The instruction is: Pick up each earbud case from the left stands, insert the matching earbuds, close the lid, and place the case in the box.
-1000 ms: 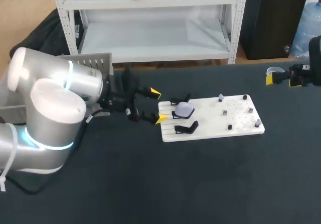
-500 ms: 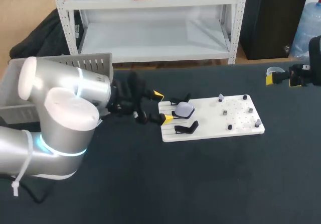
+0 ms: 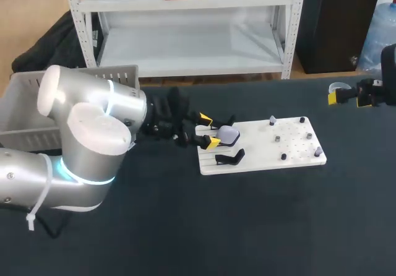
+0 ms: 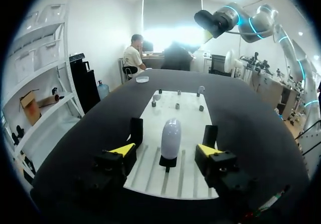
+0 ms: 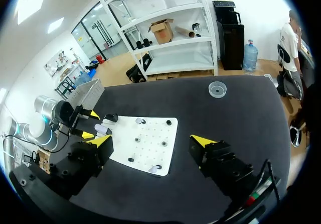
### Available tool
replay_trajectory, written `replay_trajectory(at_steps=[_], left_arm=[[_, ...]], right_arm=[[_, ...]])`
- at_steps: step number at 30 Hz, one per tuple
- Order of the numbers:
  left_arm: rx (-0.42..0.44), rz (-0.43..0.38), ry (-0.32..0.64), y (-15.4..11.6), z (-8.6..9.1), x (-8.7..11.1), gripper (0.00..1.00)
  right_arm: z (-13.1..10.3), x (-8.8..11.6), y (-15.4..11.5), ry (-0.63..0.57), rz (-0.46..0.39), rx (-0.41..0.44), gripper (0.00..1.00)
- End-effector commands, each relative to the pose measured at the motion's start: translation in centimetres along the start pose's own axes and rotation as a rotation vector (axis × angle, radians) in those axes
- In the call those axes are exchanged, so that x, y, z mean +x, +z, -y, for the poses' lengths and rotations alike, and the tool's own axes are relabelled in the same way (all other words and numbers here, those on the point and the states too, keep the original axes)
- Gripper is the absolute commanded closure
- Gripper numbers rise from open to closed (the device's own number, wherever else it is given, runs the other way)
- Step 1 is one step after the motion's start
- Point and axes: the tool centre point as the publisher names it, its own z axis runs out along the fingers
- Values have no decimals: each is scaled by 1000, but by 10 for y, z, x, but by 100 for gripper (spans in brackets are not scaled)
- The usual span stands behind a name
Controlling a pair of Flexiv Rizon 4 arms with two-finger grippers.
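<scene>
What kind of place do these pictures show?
Probably a robotics lab bench: a left arm and a right arm at a dark table, a white board whose stand holds a case, and a grey box.

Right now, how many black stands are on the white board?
3, at the left end of the white board: the middle stand holds the earbud case; the outer stands are empty.
</scene>
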Motion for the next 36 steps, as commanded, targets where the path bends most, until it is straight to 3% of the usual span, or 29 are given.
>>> replay_trajectory(at_steps=[1,11,28,31,36], left_arm=[[23,-7,-2,10,-7,-2,27],[49,-10,-2,20,-6,0,24],[76,-3,-6,34,-2,2,36],[78,1,-8,36,-2,3,43],[83,5,-15,36,0,4,46]], right_arm=[[0,0,0,0,-1,-1,0],[0,0,0,0,-1,-1,0],[0,0,0,0,-1,-1,0],[0,0,0,0,-1,-1,0],[0,0,0,0,-1,-1,0]])
